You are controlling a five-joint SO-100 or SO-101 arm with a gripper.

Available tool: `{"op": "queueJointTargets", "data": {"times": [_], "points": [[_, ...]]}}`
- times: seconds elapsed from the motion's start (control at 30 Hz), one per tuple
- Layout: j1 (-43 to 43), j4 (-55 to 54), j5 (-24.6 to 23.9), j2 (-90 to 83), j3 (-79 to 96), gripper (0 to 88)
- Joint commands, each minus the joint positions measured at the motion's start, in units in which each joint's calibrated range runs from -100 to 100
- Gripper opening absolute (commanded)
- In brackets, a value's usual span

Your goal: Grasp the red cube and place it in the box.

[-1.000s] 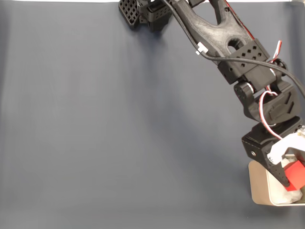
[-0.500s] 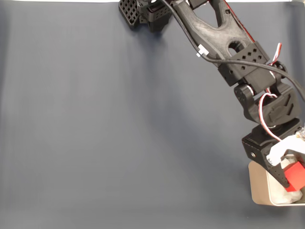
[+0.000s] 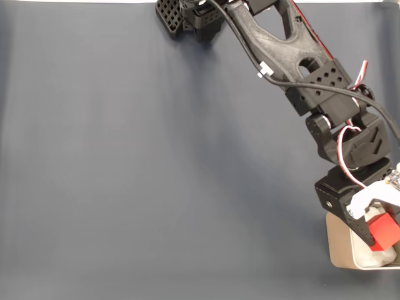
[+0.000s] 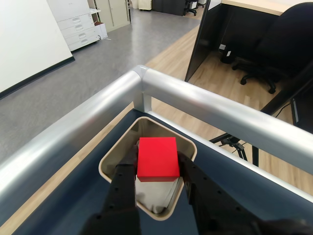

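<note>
Since a second ago the arm has sunk slightly toward 6 o'clock; the end effector [image 4: 157, 164] clamps the red cube [image 4: 157, 157] above the box [image 4: 108, 161]. Released from this height, it could bounce off the wadding [image 4: 151, 198] onto the counter [image 3: 156, 175]
</note>
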Motion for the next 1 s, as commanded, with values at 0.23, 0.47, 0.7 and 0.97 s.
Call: {"op": "queueJointTargets", "data": {"times": [0.23, 0.47, 0.7, 0.97], "points": [[-0.78, -1.14, -0.20, -0.62, -3.12, 10.6], [-0.99, -0.81, -1.27, -1.31, -2.94, 27.3], [-1.14, -1.14, -1.12, -1.83, -3.12, 35.7], [-0.92, -1.06, -0.29, -1.92, -3.03, 38.4]]}}
